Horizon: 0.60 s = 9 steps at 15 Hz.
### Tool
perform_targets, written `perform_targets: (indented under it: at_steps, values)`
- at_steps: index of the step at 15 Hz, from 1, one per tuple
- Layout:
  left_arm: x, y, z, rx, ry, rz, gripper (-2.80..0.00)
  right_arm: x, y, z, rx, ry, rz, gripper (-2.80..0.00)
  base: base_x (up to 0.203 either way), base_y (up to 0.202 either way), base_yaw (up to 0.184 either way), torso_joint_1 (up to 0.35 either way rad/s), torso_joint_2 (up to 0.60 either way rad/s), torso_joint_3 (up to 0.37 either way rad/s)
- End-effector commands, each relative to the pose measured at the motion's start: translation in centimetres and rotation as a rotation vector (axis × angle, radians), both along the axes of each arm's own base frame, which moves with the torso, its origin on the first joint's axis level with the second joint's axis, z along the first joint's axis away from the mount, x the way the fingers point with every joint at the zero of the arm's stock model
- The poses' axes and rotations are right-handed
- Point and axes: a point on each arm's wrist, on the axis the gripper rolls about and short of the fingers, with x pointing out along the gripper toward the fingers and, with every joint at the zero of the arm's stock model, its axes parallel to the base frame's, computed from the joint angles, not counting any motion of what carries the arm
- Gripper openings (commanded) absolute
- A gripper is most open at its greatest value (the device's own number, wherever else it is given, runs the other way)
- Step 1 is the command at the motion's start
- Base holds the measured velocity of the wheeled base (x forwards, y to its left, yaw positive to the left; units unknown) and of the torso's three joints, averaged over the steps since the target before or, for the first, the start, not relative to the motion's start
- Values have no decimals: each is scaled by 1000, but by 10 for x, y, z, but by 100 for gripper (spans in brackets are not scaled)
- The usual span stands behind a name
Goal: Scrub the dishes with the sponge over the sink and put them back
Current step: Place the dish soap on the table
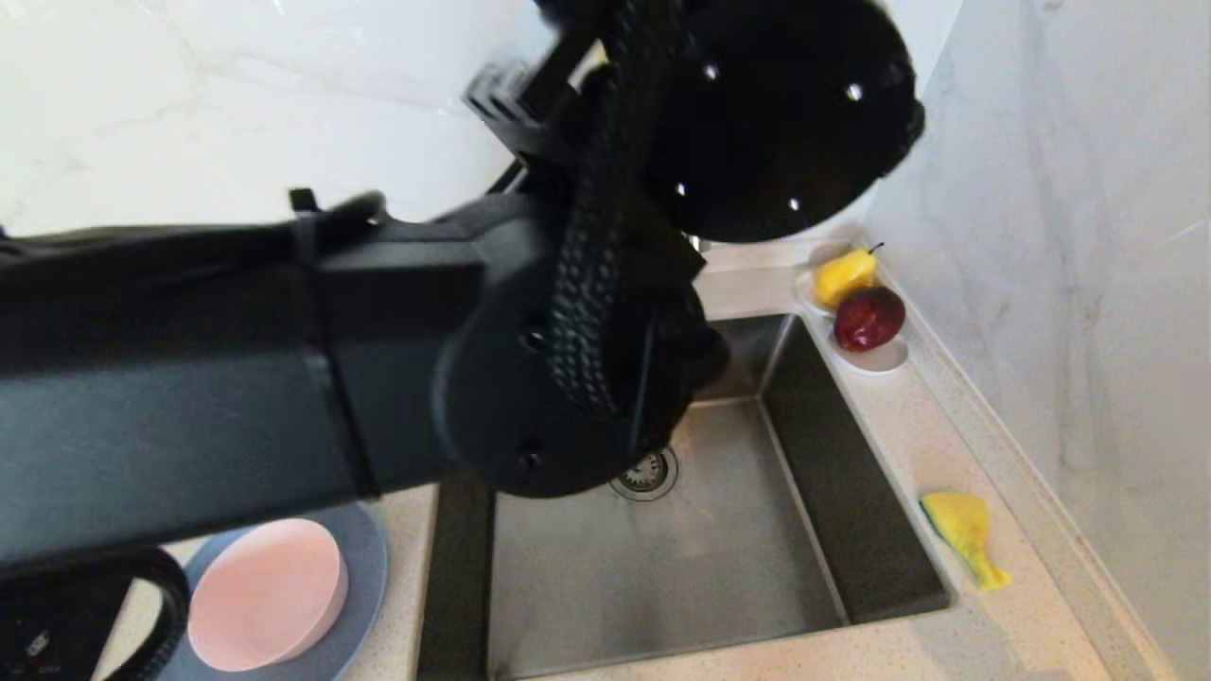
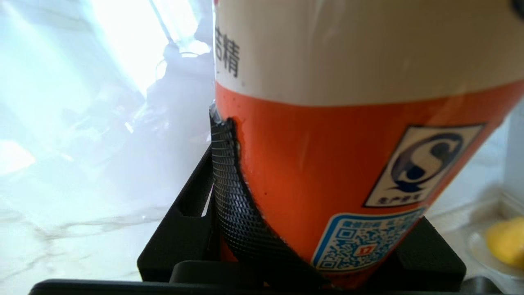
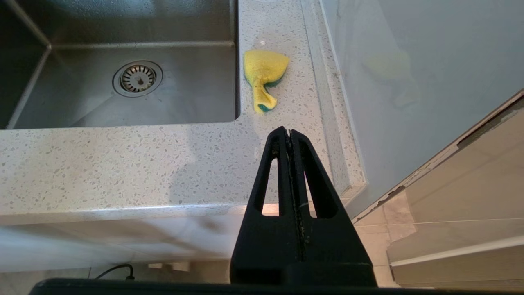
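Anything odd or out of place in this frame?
Yes: the left end effector is shut on an orange detergent bottle, not a dish. The sponge lies untouched on the counter right of the sink; the pink bowl sits on the plate.

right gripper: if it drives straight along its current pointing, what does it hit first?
Probably the speckled countertop just short of the sponge. The right gripper, shut, aims down over the counter's front edge towards it; depth is unclear.

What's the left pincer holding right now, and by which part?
The left pincer grips the orange bottle around its orange body, below the white label band. The right pincer is shut and holds nothing.
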Motion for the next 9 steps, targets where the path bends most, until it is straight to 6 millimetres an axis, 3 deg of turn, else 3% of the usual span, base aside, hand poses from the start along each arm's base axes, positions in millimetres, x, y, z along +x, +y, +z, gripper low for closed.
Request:
perform_targets:
  at_steps: [1, 9]
  values:
    - [-15, 33, 32, -57, -18, 1, -280, 0, 0, 0, 0, -1, 1, -280, 0, 0, 0, 0, 0, 0]
    - [-34, 119, 81, -172, 16, -12, -280, 0, 0, 0, 0, 0, 1, -280, 0, 0, 0, 0, 0, 0]
